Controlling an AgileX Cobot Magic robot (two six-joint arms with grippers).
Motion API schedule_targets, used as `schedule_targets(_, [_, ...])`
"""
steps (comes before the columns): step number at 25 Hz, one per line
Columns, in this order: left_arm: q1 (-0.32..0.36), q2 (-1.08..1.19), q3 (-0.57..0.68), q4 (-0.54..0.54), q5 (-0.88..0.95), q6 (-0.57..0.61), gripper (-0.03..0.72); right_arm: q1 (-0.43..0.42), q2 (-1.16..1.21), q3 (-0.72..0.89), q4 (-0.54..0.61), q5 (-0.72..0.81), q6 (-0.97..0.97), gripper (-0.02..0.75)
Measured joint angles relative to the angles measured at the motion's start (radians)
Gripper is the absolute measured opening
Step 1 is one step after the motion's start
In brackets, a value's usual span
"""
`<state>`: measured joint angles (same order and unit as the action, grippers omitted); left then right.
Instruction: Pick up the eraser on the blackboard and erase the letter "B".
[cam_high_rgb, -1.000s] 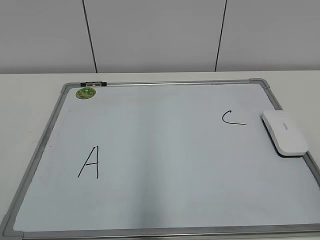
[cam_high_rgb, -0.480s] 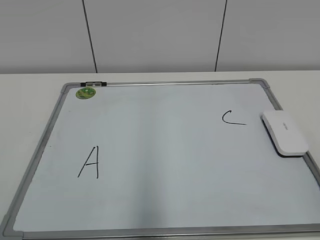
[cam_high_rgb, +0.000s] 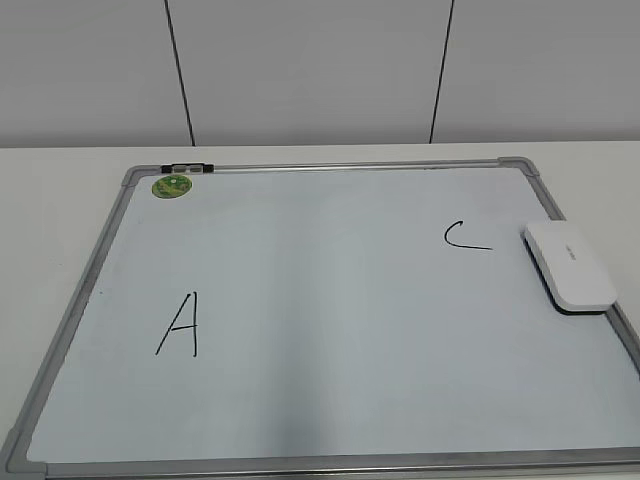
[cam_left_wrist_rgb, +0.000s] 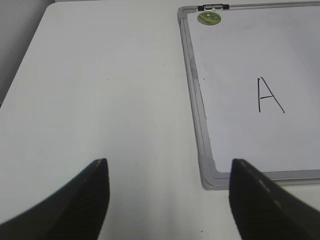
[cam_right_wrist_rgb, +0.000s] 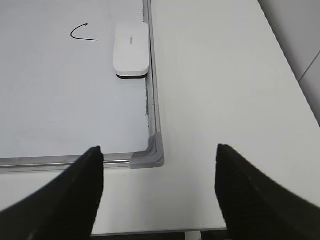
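Note:
The blackboard (cam_high_rgb: 330, 300) is a white board with a grey frame, lying flat on the table. The white eraser (cam_high_rgb: 569, 265) lies at its right edge, beside a black "C" (cam_high_rgb: 466, 237); it also shows in the right wrist view (cam_right_wrist_rgb: 131, 49). A black "A" (cam_high_rgb: 180, 325) is at the lower left. No letter "B" shows on the board. My left gripper (cam_left_wrist_rgb: 167, 170) is open and empty over the table left of the board's near corner. My right gripper (cam_right_wrist_rgb: 159, 155) is open and empty over the board's near right corner (cam_right_wrist_rgb: 150, 154). Neither gripper shows in the exterior view.
A round green magnet (cam_high_rgb: 172, 186) and a black clip (cam_high_rgb: 187, 167) sit at the board's far left corner. White table (cam_left_wrist_rgb: 100, 100) lies left of the board and right of it (cam_right_wrist_rgb: 215, 90). The table's near edge (cam_right_wrist_rgb: 165, 231) is close below my right gripper.

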<state>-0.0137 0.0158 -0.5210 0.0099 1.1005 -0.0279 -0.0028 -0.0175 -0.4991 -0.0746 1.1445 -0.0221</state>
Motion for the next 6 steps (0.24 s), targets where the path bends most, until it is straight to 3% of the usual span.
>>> schedule_targets(6, [0.0,0.0,0.0,0.0,0.0,0.0,0.563,0.0,0.0,0.0,0.0,0.0,0.0,0.518])
